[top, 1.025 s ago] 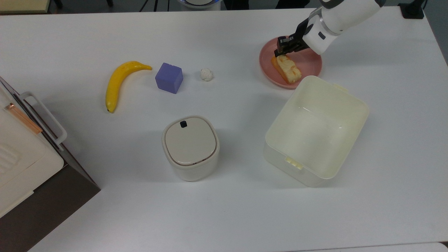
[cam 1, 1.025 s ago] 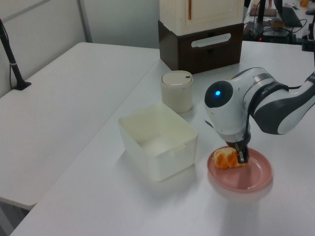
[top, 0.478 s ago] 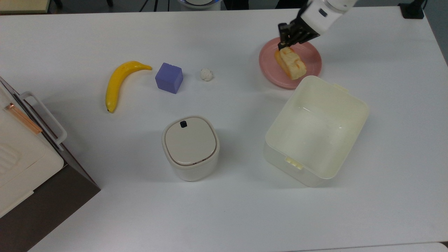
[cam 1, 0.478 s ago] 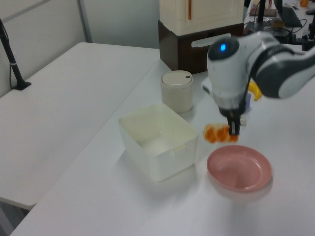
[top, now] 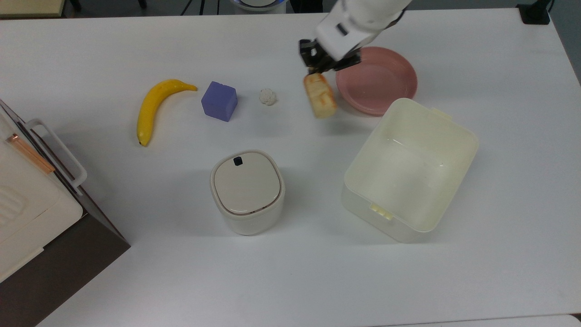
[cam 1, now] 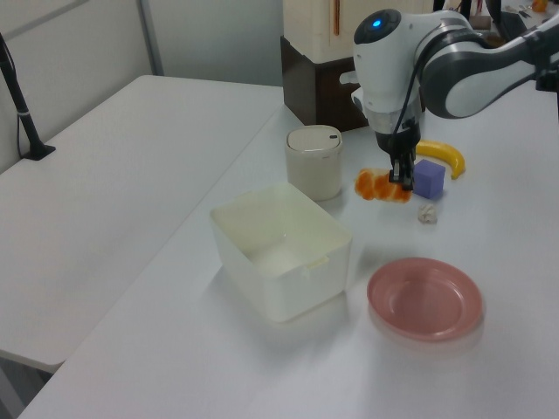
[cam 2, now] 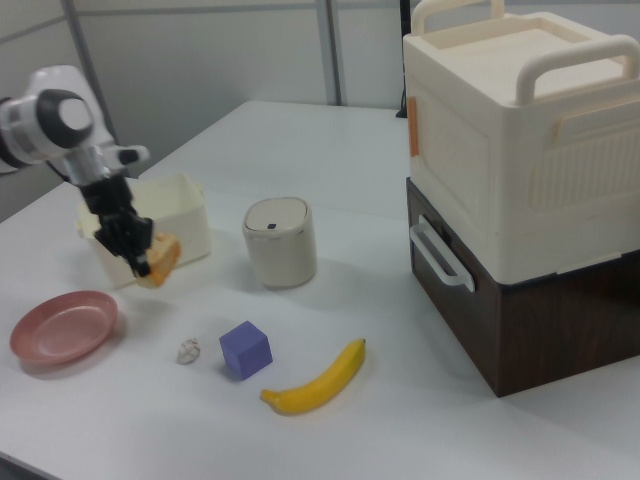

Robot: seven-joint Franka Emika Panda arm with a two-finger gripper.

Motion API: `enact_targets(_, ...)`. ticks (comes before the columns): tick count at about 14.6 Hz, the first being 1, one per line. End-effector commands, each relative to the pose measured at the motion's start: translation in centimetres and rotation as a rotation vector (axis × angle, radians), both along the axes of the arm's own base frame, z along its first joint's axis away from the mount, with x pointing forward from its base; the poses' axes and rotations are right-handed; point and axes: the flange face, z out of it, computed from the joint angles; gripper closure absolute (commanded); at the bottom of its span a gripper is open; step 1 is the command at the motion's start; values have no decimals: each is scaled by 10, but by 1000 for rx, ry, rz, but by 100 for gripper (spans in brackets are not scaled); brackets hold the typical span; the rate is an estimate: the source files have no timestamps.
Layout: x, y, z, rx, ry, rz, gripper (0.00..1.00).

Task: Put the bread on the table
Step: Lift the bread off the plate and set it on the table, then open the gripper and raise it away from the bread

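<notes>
Clamped in my black two-finger gripper (top: 313,69), the oblong pale-yellow, orange-patched bread slice (top: 320,96) hangs above the large white tabletop (top: 290,272). In the top view, a small white lumpy ball (top: 268,96) lies to its left, a round pink plate (top: 376,81) to its right.

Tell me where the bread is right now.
The bread hangs in the gripper above the table; in the top view it sits between the pink plate on its right and the white lumpy ball on its left.

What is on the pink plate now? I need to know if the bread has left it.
Nothing lies on the pink plate; its whole dish shows bare. The bread hangs in the gripper above the table.
</notes>
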Motion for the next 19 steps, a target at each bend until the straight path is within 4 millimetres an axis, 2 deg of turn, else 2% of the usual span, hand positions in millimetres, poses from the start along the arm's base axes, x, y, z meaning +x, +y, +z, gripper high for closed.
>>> enact_targets(1,-2,-19,-24,-14,61,16,100)
enact_targets(4,-1,-26,-39,-23,83,6,100)
enact_targets(6,-1,-28,-39,-25,86,-2,100)
enact_targets(7,0,-31,-38,-25,86,-7,68)
enact_targets(8,1,-34,-38,-27,80,-21,22)
enact_targets(9,1,-36,-38,-34,72,-38,0)
enact_targets(12,3,-39,-33,-56,55,-40,0)
enact_targets(13,6,-46,-25,-52,37,-57,0)
enact_targets(14,11,-61,-6,-34,-8,-112,0)
enact_targets(15,18,-94,23,-9,-89,-209,0)
enact_targets(16,19,-118,50,11,-138,-244,0)
enact_targets(17,17,-133,71,31,-175,-269,0)
enact_targets(18,9,-154,101,102,-216,-321,0)
enact_targets(19,2,-178,122,165,-247,-376,0)
